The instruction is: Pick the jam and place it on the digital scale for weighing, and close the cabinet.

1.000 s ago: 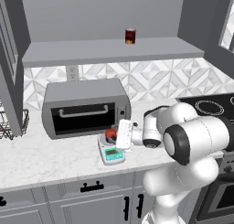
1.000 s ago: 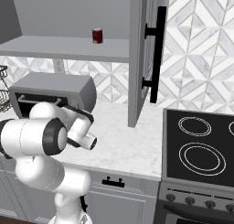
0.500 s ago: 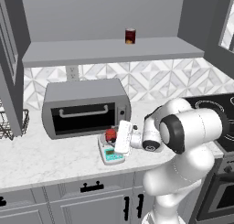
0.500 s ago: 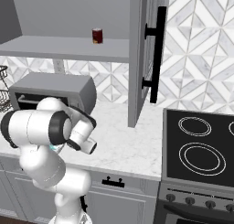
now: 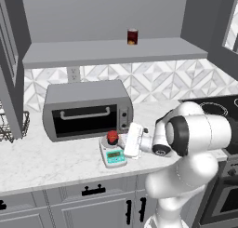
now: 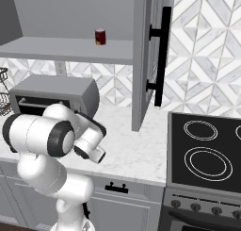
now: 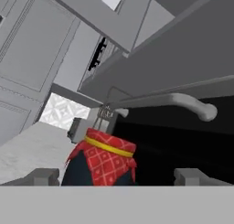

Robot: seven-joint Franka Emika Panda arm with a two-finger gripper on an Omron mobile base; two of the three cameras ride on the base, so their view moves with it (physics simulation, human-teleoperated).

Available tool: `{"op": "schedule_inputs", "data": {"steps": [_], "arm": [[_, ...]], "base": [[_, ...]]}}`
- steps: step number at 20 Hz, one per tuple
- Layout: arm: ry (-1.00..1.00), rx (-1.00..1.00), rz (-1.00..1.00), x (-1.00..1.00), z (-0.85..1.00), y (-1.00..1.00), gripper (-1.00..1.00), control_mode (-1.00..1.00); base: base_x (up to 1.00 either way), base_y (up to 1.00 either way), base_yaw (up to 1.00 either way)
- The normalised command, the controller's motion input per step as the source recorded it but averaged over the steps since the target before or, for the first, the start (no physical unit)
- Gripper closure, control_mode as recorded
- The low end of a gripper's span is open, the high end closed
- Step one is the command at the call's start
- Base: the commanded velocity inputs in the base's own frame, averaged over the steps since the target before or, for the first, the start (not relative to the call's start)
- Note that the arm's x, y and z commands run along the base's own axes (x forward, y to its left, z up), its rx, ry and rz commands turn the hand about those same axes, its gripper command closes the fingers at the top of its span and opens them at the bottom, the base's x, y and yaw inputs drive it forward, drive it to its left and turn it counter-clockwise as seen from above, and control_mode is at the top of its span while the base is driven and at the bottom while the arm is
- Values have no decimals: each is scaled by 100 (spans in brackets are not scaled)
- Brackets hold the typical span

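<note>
On the digital scale (image 5: 114, 155) the jam (image 5: 112, 137) stands upright, red top up, between the spread hand (image 7: 116, 176).

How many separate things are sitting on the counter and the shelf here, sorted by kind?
Jam jar: 1
Digital scale: 1
Toaster oven: 1
Dark red can on the shelf: 1
Wire basket, partly cut off: 1
Total: 5
</note>
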Motion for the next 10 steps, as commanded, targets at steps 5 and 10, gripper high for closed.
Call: {"op": "schedule_inputs", "data": {"steps": [5, 10], "arm": [[-7, 0, -6, -6, 27, -35, -100, -100], [-27, 0, -9, -22, 89, -53, -100, -100]], "base": [[0, 0, 0], [0, 0, 0]]}}
